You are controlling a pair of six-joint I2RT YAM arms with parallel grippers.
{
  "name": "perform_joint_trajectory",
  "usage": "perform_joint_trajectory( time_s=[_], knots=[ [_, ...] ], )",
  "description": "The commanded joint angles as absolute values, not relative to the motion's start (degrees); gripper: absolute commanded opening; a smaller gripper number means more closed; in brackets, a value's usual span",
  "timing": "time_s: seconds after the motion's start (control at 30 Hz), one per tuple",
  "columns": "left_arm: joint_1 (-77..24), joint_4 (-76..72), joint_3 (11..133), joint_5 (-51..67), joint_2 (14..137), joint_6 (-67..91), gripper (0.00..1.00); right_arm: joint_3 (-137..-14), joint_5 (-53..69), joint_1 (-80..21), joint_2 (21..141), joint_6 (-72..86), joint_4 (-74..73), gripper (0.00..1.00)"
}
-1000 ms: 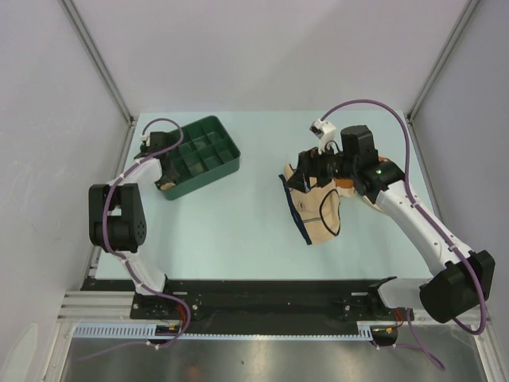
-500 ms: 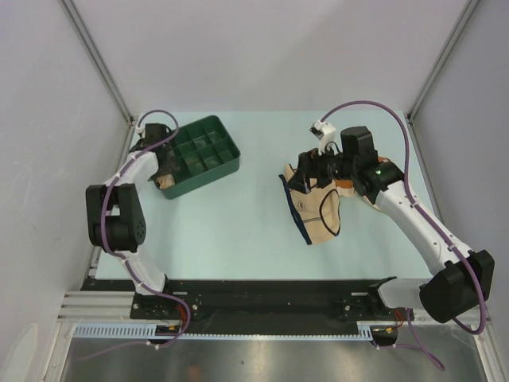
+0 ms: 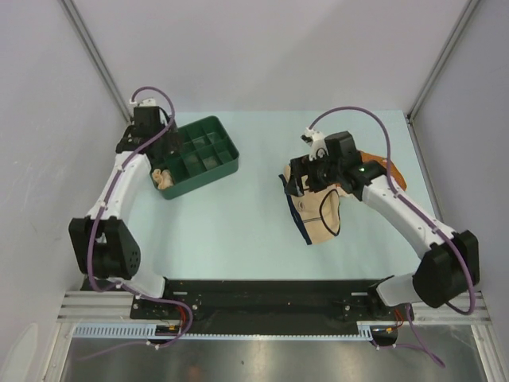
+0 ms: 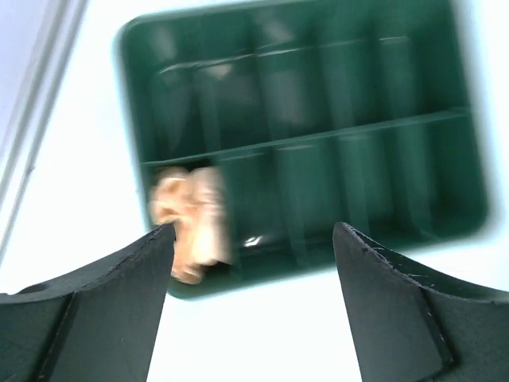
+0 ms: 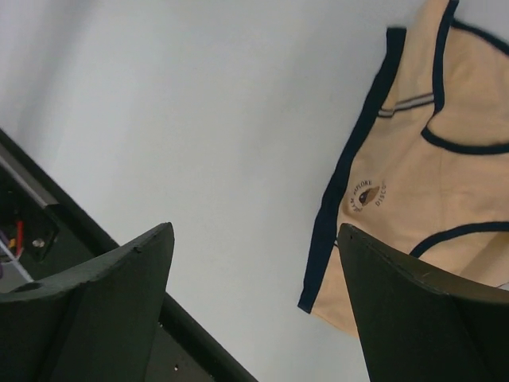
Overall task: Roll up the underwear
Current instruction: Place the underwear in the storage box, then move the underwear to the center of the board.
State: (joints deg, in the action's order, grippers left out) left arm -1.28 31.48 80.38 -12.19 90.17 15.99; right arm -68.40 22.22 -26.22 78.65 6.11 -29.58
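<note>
**One garment in the tray, two out on the table**

We see a pale mint tabletop (image 3: 238,231) with a dark green plastic compartment tray (image 3: 213,177) set at an angle in its far left part. Well apart from it, right of centre, lies the cream cloth underwear with black trim (image 3: 318,215), spread open on the table. In the right wrist view this garment (image 5: 421,183) shows a small round printed logo near its dark edge. Behind it a rust-orange garment (image 3: 388,169) peeks out from under the right arm; we cannot tell whether the two cloths touch. The smallest piece, a pale peach garment bunched into a roll (image 3: 164,177), sits inside the corner compartment at the tray's left end. The left wrist view, which is blurred, shows the roll (image 4: 191,223) in that corner of the tray (image 4: 318,139).

The left gripper (image 3: 159,147) hangs over the tray's left side, its jaws spread wide with nothing between them (image 4: 253,239). The right gripper (image 3: 306,171) hovers at the far left edge of the cream garment, jaws likewise wide apart and empty (image 5: 254,235), with bare table showing through the gap
</note>
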Motion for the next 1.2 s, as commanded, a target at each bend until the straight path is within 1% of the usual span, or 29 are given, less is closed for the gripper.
perform_joint_trajectory(
  time_s=[0.0, 0.07, 0.17, 0.3, 0.4, 0.43, 0.63, 0.7, 0.83, 1.03, 1.13, 1.17],
  knots=[
    [-9.30, 28.66, 78.78, -8.88, 82.10, 15.47, 0.85, -66.19, 13.45, -28.39, 84.37, 10.01, -31.82, 0.87],
    [-13.94, 25.86, 75.69, -7.65, 78.93, 16.78, 0.85, -64.17, 13.27, -28.30, 87.00, 11.60, -30.86, 0.87],
    [-18.00, 22.68, 69.27, -3.70, 76.21, 20.64, 0.85, -61.97, 11.87, -28.74, 89.82, 12.48, -29.54, 0.86],
    [-20.39, 18.11, 60.40, -0.53, 74.27, 24.60, 0.85, -58.89, 12.13, -29.96, 92.72, 13.88, -26.20, 0.86],
    [-20.57, 17.58, 57.58, -0.53, 74.27, 25.22, 0.85, -57.49, 11.69, -31.81, 94.65, 14.76, -23.74, 0.86],
    [-20.57, 17.58, 56.96, 0.86, 74.27, 25.14, 0.85, -57.31, 11.25, -32.34, 95.18, 15.03, -23.21, 0.86],
    [-20.39, 18.45, 54.23, 0.09, 71.37, 23.73, 0.86, -56.34, 10.19, -37.86, 100.10, 19.06, -19.96, 0.86],
    [-19.95, 19.42, 54.40, -1.83, 70.67, 23.56, 0.86, -56.34, 11.33, -39.63, 101.42, 20.38, -18.47, 0.86],
    [-19.16, 21.26, 54.05, -2.46, 67.25, 23.12, 0.88, -56.34, 14.84, -44.38, 102.48, 26.17, -12.77, 0.86],
    [-18.46, 24.08, 53.18, -4.12, 64.16, 21.71, 0.88, -57.65, 18.45, -50.70, 103.97, 30.41, -4.93, 0.85],
    [-18.46, 24.96, 52.04, -5.09, 62.15, 21.62, 0.88, -60.29, 17.32, -52.56, 103.28, 29.71, -6.49, 0.85],
    [-18.46, 25.05, 51.42, -5.53, 60.75, 21.62, 0.88, -61.34, 16.44, -52.82, 101.27, 29.18, -7.37, 0.85]
  ],
)
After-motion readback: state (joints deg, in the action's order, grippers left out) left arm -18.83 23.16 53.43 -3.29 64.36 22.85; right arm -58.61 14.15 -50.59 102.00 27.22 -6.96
